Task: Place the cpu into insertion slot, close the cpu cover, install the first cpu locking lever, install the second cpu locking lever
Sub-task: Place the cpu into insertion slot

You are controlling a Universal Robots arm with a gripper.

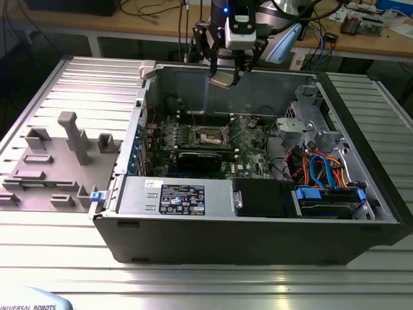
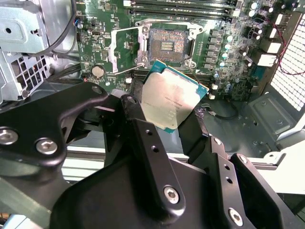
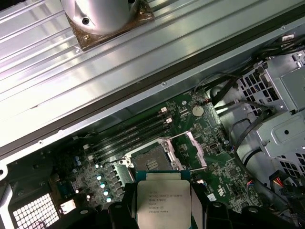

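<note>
The hand [image 1: 224,73] grips the cpu [image 1: 220,79] by opposite edges above the far wall of the open computer case [image 1: 187,84], well apart from the insertion slot [image 1: 211,136]. The square chip is tilted, and its metal top shows in both wrist views. The slot lies uncovered between the memory slots [image 1: 206,118] and the black card [image 1: 203,158].

Slatted table [image 1: 193,284] bears case [image 1: 258,240], grey fixture [image 1: 58,165].

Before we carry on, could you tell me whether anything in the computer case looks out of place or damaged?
Nothing stands out. The gripper holds the cpu above the computer case. The insertion slot is empty, with the cpu cover swung open beside it. No damage shows on the motherboard.
</note>
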